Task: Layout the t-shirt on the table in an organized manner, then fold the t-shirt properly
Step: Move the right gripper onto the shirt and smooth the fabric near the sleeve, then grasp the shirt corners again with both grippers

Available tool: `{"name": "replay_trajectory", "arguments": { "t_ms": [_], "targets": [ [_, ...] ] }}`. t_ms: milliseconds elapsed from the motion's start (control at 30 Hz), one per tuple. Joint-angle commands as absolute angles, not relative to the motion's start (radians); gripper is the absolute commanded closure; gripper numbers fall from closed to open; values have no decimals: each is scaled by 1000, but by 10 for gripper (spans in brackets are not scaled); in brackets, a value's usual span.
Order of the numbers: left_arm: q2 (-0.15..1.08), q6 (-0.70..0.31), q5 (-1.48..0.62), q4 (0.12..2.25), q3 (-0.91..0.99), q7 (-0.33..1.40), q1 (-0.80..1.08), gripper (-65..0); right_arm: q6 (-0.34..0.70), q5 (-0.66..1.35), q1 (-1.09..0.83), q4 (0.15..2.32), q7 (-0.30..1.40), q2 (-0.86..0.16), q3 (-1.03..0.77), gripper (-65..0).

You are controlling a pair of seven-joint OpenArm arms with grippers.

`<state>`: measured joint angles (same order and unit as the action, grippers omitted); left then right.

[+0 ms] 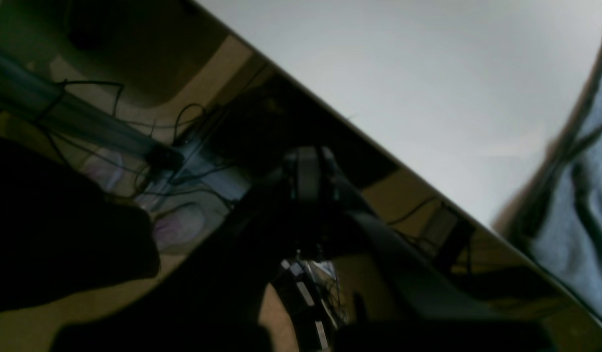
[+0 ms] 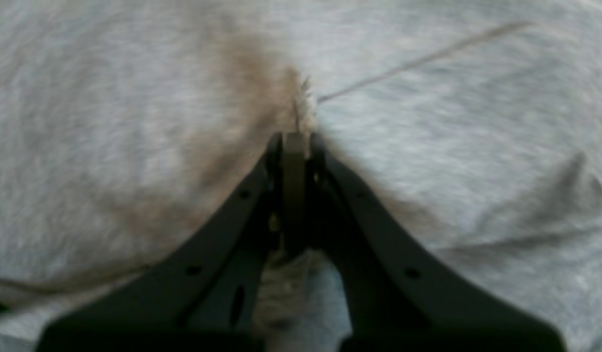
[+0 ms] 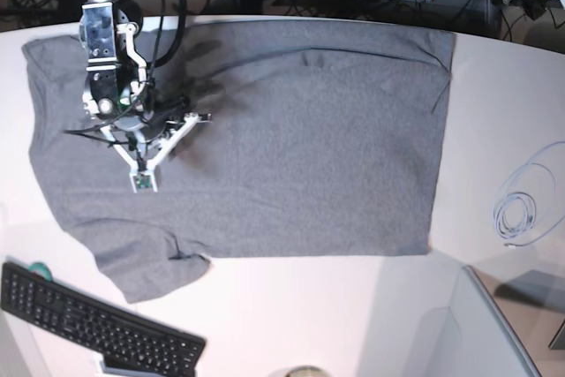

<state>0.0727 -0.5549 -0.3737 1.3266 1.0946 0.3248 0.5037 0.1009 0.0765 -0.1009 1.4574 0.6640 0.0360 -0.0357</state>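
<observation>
Base view: shirt [image 3: 291, 130] lies spread flat on the table [image 3: 494, 112], one sleeve toward the keyboard [image 3: 88, 320]. Right gripper [image 3: 141, 184] is down on the cloth. Only its wrist view shows the jaws closed, pinching a small ridge of fabric. Left gripper [image 1: 305, 171], at the top right of base view, is closed and empty off the table edge.

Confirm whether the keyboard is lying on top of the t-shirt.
No. The keyboard sits on the table, apart from the t-shirt.
</observation>
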Motion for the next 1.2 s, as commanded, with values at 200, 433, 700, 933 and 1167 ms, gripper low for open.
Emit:
{"name": "replay_trajectory", "arguments": {
  "t_ms": [200, 433, 700, 933, 1167],
  "targets": [
    [82, -562, -390, 1376, 1050, 302, 512, 0, 99, 79, -88, 1471, 642, 67, -101, -15],
    [81, -562, -390, 1432, 1044, 308, 499, 0, 97, 79, -91, 1475, 645, 93, -108, -122],
    [8, -562, -390, 1558, 1009, 308, 501, 0, 97, 79, -162, 1681, 631, 94, -260, -381],
    [-41, -562, -386, 1633, 766, 306, 499, 0, 104, 79, -220, 1649, 547, 56, -504, -185],
    [-39, -556, -349, 1577, 659, 302, 479, 0, 225, 77, -203, 1504, 545, 45, -662, -14]
  ]
}}
